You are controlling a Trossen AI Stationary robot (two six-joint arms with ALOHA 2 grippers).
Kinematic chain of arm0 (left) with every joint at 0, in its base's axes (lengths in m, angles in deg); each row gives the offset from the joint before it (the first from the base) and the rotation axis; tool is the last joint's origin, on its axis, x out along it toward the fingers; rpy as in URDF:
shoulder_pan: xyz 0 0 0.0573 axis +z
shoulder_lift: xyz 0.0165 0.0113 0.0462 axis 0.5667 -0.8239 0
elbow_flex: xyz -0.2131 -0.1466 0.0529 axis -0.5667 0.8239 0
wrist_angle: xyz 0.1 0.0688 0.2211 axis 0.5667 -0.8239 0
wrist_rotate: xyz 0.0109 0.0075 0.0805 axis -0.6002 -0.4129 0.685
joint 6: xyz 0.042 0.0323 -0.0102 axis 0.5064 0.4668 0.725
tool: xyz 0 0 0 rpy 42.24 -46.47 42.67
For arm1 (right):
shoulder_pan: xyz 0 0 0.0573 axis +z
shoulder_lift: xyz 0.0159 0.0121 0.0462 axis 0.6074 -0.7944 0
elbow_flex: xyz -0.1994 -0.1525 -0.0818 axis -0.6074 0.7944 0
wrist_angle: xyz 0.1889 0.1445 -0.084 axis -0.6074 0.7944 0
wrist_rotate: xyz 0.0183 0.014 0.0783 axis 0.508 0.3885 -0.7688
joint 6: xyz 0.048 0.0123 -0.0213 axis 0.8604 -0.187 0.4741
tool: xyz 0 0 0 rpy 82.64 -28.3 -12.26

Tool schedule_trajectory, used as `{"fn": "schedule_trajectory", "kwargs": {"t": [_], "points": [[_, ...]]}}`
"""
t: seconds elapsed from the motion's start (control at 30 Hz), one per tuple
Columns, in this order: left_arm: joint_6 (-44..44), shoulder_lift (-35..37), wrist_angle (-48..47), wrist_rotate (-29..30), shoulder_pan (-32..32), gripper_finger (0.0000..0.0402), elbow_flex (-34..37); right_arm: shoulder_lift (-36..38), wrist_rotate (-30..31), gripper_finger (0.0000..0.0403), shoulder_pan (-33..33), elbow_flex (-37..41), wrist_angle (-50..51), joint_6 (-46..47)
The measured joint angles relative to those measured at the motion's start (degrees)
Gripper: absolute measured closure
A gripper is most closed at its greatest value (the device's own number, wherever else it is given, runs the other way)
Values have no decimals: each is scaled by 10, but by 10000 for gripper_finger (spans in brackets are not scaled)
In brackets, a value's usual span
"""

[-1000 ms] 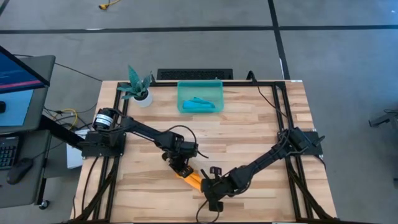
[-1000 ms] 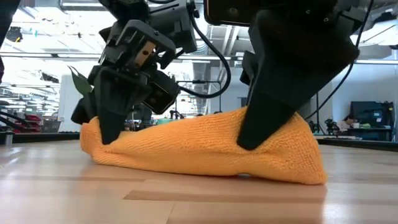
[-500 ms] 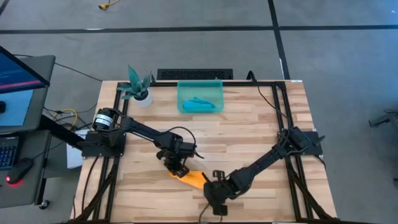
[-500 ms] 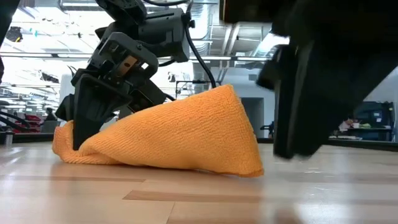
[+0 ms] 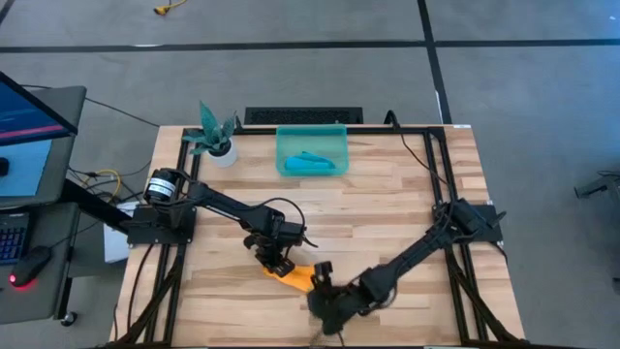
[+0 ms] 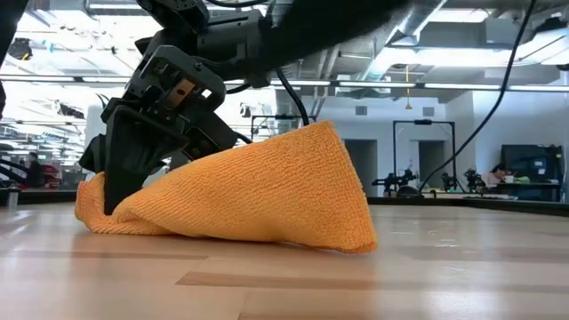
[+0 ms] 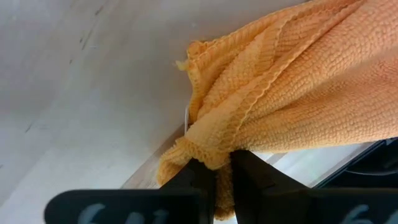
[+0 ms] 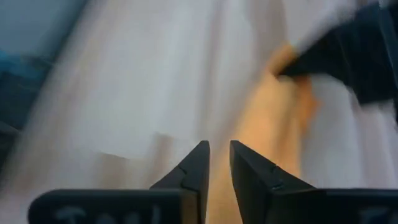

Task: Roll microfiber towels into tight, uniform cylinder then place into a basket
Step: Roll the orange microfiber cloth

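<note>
While two towels show, one basket (image 5: 312, 138)

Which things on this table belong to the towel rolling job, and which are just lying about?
Belong to the job:
- orange towel, pinched at one end by the left gripper
- teal-blue towel, already in the basket
- teal basket
- right gripper, off the cloth, empty

Just lying about:
- white pot with a teal plant, at the table's far left corner

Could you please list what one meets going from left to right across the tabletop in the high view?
Potted plant → left gripper → orange towel → right gripper; the basket, holding the teal towel, overlaps these.
</note>
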Motion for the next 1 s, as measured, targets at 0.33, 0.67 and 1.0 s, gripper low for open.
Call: {"fn": "schedule_trajectory", "kwargs": {"t": [0.33,0.67,1.0], "points": [[7,0,1,1,0,382,0,-2,-2,331,-53,78,2,121],[7,0,4,4,0,382,-1,-1,-35,332,-70,117,11,203],[24,0,7,27,-1,366,-1,1,-50,332,-73,133,1,208]]}}
